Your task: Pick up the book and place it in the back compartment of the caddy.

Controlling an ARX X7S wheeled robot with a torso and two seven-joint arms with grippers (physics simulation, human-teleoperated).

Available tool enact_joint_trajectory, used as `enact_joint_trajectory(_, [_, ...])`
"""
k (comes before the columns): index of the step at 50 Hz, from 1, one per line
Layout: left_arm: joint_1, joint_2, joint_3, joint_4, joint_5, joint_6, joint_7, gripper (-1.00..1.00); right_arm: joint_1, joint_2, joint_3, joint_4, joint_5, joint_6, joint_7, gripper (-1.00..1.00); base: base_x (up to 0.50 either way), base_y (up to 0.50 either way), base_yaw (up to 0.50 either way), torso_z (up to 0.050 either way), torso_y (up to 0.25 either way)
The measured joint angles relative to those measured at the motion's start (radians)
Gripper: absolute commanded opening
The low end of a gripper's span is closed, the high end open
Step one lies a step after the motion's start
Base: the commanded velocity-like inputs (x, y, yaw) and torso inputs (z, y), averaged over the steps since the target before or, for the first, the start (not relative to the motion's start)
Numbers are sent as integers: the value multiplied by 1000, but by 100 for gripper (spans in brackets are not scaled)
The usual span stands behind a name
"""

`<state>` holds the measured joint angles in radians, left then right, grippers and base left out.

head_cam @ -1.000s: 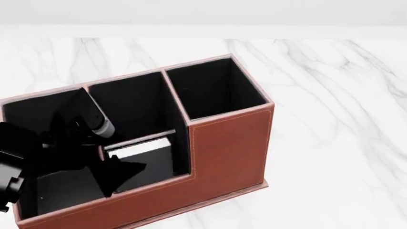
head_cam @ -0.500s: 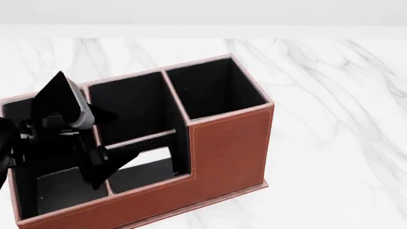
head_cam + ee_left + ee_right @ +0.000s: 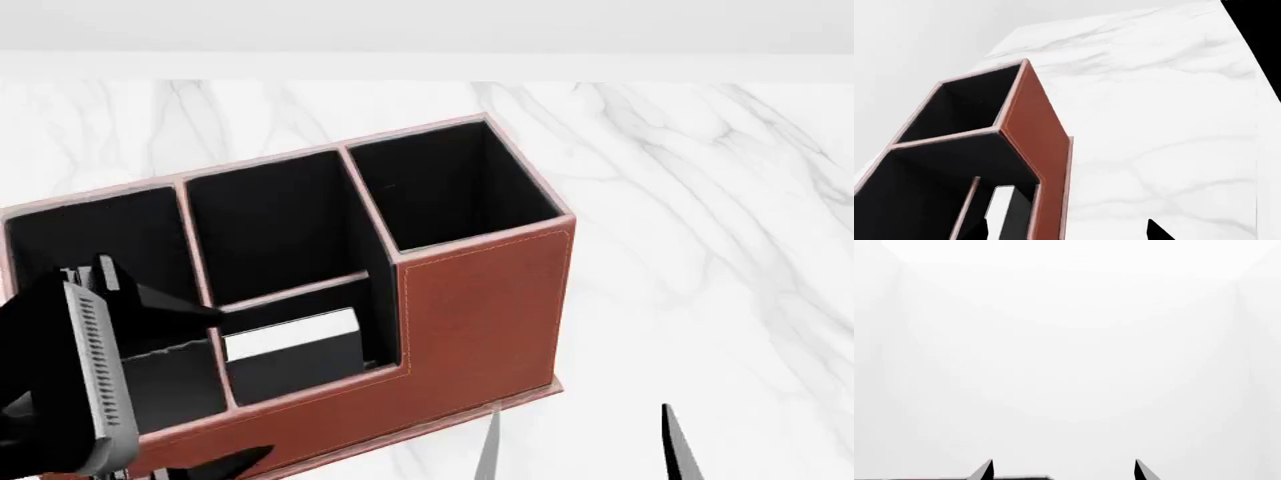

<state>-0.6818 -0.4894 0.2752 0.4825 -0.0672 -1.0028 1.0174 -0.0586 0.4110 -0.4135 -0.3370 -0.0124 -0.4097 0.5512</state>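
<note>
Since the earlier frames our left tool [image 3: 100, 370] has drawn back toward the lower left, apparently open and empty. We judge the task done: the small black hardback book [image 3: 296, 342] lies inside the reddish-brown leather-look caddy [image 3: 481, 310], in its front middle compartment [image 3: 304, 350]. Our right tool [image 3: 581, 445] hangs spread, empty, bottom right.

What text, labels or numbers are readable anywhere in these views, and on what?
None.
Caddy: plain reddish-brown walls with a pale stitched rim, no lettering.
Book: only white page edges and black cover show in its pocket, no title visible.
Marble table: grey veining only.
Left gripper and right gripper: no markings visible.
Right wrist view: blank white, nothing to read.
</note>
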Motion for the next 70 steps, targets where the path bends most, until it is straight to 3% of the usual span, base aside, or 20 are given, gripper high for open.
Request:
enact_joint_trajectory(14, [57,-19,-88,323,-29,-171,-16,100,23,18,22,-190,-15,157,1,100,0,0,0,0,0])
enact_joint_trajectory(30, [-73,-37,-134,509,-140,-381,-50,100,20,42,45,-413,-73,317,0,100,0,0,0,0,0])
enact_joint_trajectory(44, [-254,-121,-241,547,-692,-497,-404,100,-8,64,68,-587,-134,402,-3,100,0,0,0,0,0])
enact_joint_trajectory(53, [-346,-159,-261,541,-962,-529,-604,100,-45,54,95,-658,-167,403,-27,100,0,0,0,0,0])
enact_joint_trajectory(70, [-464,-227,-243,519,-1310,-519,-895,100,-157,-202,268,-700,-188,279,-314,100,0,0,0,0,0])
